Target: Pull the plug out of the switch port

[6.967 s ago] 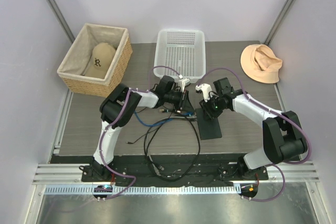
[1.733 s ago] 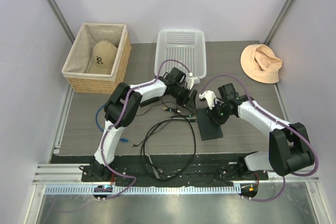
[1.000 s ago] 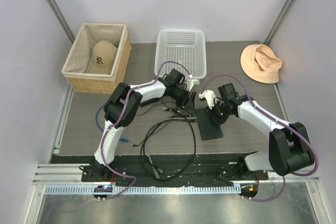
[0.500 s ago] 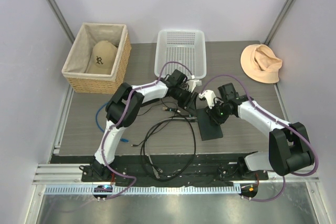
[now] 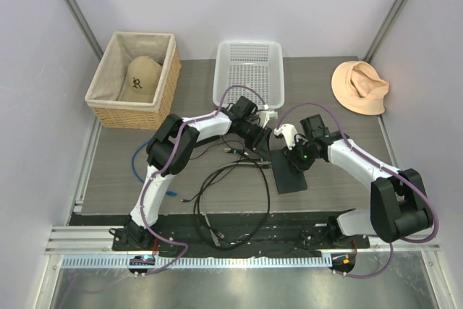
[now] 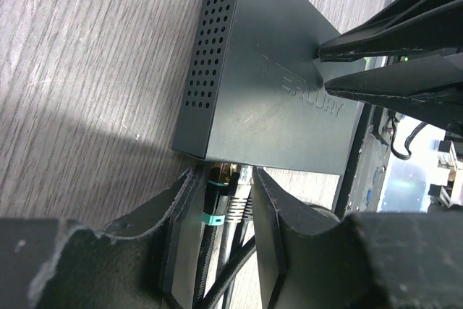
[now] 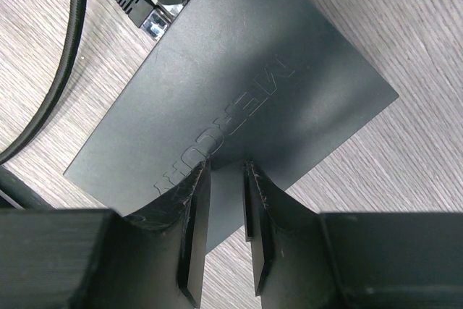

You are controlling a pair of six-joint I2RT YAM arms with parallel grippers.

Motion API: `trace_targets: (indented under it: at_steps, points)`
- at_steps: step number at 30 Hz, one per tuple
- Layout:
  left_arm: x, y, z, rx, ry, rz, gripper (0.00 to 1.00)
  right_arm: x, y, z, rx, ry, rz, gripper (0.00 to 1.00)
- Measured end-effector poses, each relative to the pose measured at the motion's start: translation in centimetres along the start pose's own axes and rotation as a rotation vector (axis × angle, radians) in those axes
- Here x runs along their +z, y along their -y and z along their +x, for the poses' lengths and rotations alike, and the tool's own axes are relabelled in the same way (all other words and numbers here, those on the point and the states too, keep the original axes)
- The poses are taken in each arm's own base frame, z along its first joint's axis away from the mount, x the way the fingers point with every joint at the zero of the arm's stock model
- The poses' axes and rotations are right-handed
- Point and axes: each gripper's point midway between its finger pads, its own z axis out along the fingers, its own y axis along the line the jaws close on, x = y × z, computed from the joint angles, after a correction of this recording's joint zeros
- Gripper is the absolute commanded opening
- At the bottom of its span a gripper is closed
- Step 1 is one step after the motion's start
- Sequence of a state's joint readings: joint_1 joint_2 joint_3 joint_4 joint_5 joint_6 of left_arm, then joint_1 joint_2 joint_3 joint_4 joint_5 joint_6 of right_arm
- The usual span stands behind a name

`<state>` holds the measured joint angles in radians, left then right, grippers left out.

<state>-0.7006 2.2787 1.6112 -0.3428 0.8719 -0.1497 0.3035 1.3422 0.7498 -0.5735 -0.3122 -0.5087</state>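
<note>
The flat black switch [image 5: 291,173] lies at the table's middle. In the left wrist view its near narrow edge [image 6: 275,161] holds two plugs side by side in the ports: a black one with a teal band [image 6: 214,200] and a clear plug [image 6: 239,200] with a ribbed boot. My left gripper [image 6: 225,176] straddles both, its pads against their outer sides. My right gripper [image 7: 226,166] stands narrowly open, both tips pressed down on the switch's top face [image 7: 239,85], nothing between them. The clear plug [image 7: 155,23] also shows at the right wrist view's upper left.
Black cables [image 5: 233,187] loop in front of the switch, and a blue cable [image 5: 139,168] lies at the left. A wicker basket [image 5: 165,85] holding a cap, a white plastic basket [image 5: 248,70] and a tan hat [image 5: 359,86] sit along the back.
My left gripper has opened around the plugs at the switch's edge. The right gripper has stayed pressed on the switch's top.
</note>
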Motion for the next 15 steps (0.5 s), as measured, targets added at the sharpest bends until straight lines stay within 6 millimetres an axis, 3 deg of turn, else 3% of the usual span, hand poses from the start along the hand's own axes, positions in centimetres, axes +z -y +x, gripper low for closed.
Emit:
trace_targets:
  at_steps: [3,15]
  points:
    - [0.0,0.01,0.03,-0.002,-0.002,0.007,0.38,0.01,0.03,-0.04,0.0,0.002,0.001,0.32]
    - [-0.15,-0.64,-0.05,-0.017,0.003,0.038,0.19,0.11,0.12,-0.23,0.004,0.011,0.006,0.33]
